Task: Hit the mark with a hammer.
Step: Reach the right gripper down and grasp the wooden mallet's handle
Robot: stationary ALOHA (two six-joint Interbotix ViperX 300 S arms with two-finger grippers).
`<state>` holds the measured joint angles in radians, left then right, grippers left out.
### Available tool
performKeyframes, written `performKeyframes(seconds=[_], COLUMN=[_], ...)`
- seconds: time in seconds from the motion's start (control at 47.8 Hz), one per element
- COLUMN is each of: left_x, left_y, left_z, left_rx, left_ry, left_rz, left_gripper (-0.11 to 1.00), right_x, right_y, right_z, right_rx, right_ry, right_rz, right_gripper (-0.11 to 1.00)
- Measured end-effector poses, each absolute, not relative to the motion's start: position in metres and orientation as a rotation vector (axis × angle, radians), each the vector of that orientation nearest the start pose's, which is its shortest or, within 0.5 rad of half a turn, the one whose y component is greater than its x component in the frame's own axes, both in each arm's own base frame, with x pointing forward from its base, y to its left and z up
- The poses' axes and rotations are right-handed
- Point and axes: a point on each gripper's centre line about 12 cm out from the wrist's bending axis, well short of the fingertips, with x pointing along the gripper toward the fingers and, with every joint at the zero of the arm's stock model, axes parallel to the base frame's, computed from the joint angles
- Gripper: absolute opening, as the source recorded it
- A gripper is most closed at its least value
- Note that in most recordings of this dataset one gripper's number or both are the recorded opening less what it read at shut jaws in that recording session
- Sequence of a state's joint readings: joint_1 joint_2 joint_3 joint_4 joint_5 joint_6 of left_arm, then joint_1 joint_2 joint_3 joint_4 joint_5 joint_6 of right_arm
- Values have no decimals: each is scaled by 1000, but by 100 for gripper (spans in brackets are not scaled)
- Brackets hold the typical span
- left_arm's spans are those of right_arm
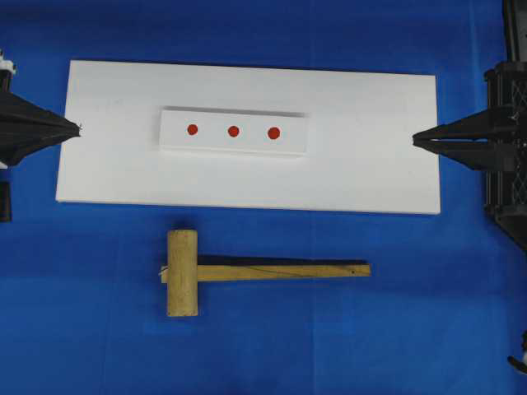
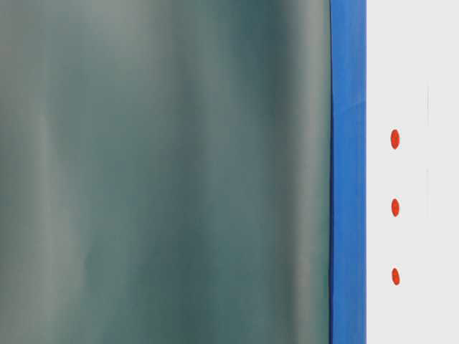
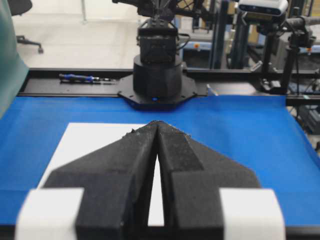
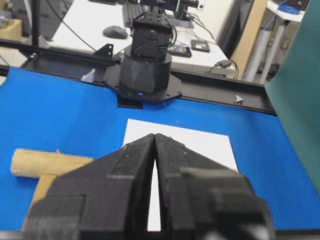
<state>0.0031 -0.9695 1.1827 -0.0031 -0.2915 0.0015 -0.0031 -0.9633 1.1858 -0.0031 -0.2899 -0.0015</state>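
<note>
1. Wooden and pale, the hammer [image 1: 247, 271] lies flat on the blue cloth [image 1: 263, 346], just below the white board [image 1: 370, 164] in the overhead view and apart from its lower edge; the thick head sits toward the board's left half and the tapering handle runs rightward, parallel to that edge.
2. 3 red marks [image 1: 233, 131] are seen in a row on a small raised white block [image 1: 292, 144] resting on the board, left of the board's middle.
3. The left gripper [image 1: 78, 128] is held at the board's left edge with its fingertips pressed together and nothing between them, as the left wrist view confirms.
4. The right gripper [image 1: 416, 140] is held at the board's right edge, likewise closed on nothing; in the right wrist view the hammer head [image 4: 47, 162] is seen to its left.
5. No grasp has been made yet, so picking up the handle is judged to be the first step.
6. Because the handle slopes down from the thick head to the cloth, a shallow or off-centre pinch could let it slide or twist away.
7. If it were gripped far from the heavy head, the head could droop and the strike could land off the marks.
8. A hard blow could shift the block, which does not appear to be fixed to the board.
</note>
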Motion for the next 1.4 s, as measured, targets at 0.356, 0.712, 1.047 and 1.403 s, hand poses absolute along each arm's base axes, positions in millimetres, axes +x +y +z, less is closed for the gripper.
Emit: performKeyframes(seconds=[0.356,0.712,1.047,1.403], left_x=[198,198,198,197], left_y=[1,1,1,1], left_z=[288,286,286,281], left_rx=[-26,-26,-27,-29], left_ry=[-49,-40,-37,-28], left_rz=[6,6,6,6], left_gripper=[0,0,0,0], right_x=[234,297,354,395], right_y=[16,41,59,83], right_z=[287,256,199,123], right_rx=[68,130,181,226], right_ry=[74,288,507,551], right_rz=[66,116,101,96], right_gripper=[-6,41,91,92])
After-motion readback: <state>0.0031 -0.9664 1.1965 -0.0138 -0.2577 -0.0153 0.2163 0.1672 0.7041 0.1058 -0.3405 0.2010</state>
